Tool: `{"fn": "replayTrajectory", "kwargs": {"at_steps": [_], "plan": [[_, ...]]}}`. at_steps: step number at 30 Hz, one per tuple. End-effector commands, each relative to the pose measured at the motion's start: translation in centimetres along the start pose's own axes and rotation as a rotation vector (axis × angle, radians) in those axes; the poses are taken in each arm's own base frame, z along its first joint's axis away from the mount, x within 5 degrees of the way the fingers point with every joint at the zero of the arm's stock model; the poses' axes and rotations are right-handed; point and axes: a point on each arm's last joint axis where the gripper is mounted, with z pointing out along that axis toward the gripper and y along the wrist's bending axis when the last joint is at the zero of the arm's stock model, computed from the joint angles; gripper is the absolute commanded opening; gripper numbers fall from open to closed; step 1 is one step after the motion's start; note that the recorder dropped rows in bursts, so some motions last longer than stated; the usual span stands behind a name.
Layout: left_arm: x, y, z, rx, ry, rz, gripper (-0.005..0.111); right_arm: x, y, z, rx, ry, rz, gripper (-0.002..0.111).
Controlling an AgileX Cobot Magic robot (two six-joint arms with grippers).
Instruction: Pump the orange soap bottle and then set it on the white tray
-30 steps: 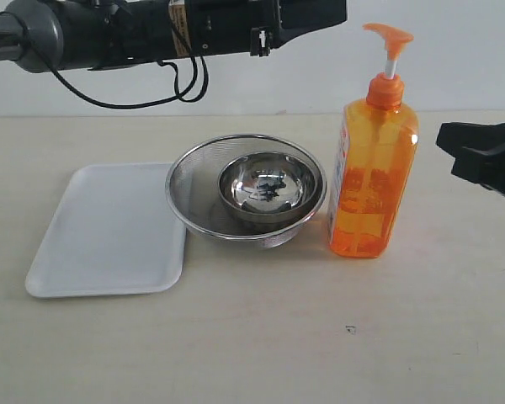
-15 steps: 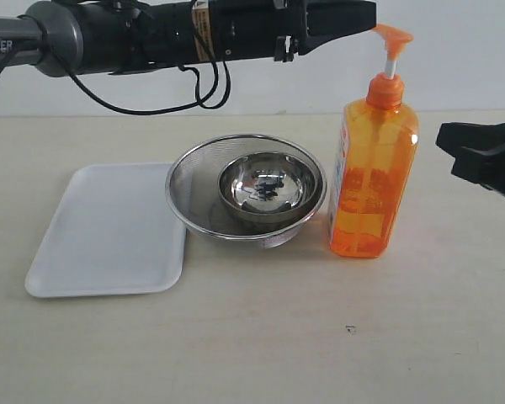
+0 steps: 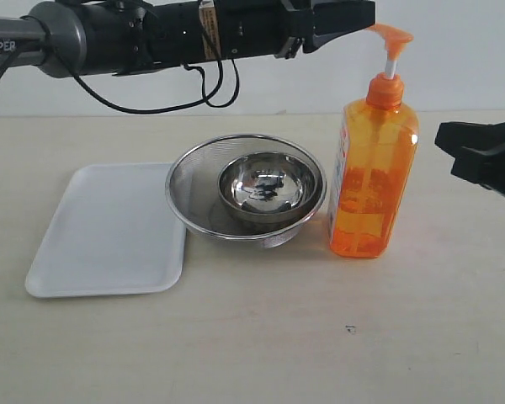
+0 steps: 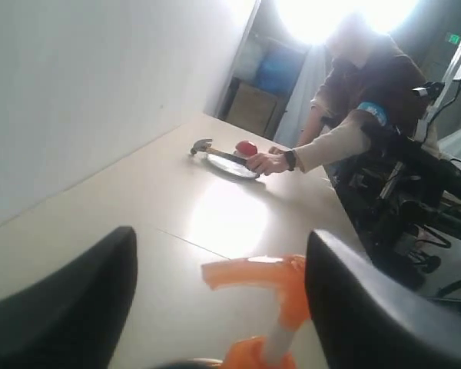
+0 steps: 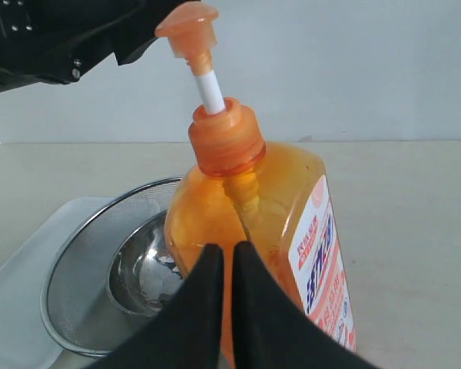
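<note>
Up by the pump head (image 3: 389,35) of the orange soap bottle (image 3: 372,181), the left gripper (image 4: 219,300) hangs parted, empty; the right gripper (image 5: 223,257), closed on nothing, hovers near the bottle.

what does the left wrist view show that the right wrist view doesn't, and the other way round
Only the left wrist view: a person at the table's far end, hand by a hammer.
Only the right wrist view: the body of the orange soap bottle with its label, the mesh strainer holding a steel bowl, a corner of the white tray, and the shut right gripper.
Both: the bottle's orange pump head on its white stem, with the open left gripper close by.
</note>
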Motion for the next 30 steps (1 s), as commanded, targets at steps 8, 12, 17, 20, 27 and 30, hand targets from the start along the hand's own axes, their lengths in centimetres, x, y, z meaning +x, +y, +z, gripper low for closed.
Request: {"fn": "replayTrajectory", "kwargs": {"at_steps": [8, 12, 17, 20, 27, 30], "plan": [[0.4, -1.5, 1.6, 0.074, -0.014, -0.009, 0.06, 0.0, 0.2, -0.1, -0.015, -0.001, -0.015, 0.0], [0.4, -1.8, 1.6, 0.105, -0.019, -0.016, 0.06, 0.0, 0.2, -0.1, -0.018, -0.003, -0.012, 0.0], [0.7, -2.0, 1.5, 0.121, 0.021, -0.034, 0.06, 0.0, 0.2, -0.1, -0.023, -0.005, -0.012, 0.0], [0.8, -2.1, 1.5, 0.134, 0.028, -0.03, 0.06, 0.0, 0.3, -0.1, -0.024, -0.004, -0.014, 0.0], [0.1, -1.6, -0.1, 0.195, 0.008, -0.044, 0.06, 0.0, 0.3, -0.1, -0.026, -0.001, -0.013, 0.0], [-0.2, -0.8, -1.0, 0.172, 0.004, -0.051, 0.06, 0.0, 0.3, -0.1, -0.026, -0.001, -0.013, 0.0]]}}
